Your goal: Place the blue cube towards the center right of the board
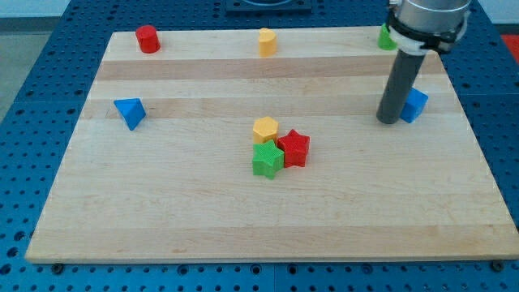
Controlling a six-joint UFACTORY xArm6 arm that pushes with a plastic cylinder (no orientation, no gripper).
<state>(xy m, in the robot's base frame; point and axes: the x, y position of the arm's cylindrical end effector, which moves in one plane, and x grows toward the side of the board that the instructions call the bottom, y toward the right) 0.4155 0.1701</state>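
Blue cube (415, 105) sits at the desk's (243, 219) right side, my tip (388, 121) touching its left face; no hand on this rod.

No text, label, brand, number or sign could be read anywhere in the view. The wooden board (268, 219) carried only its grain, the coloured blocks had plain faces, and the dark rod ending in my tip (388, 122) bore no marking that could be made out. The blue perforated surface (32, 97) around the board showed only its holes.
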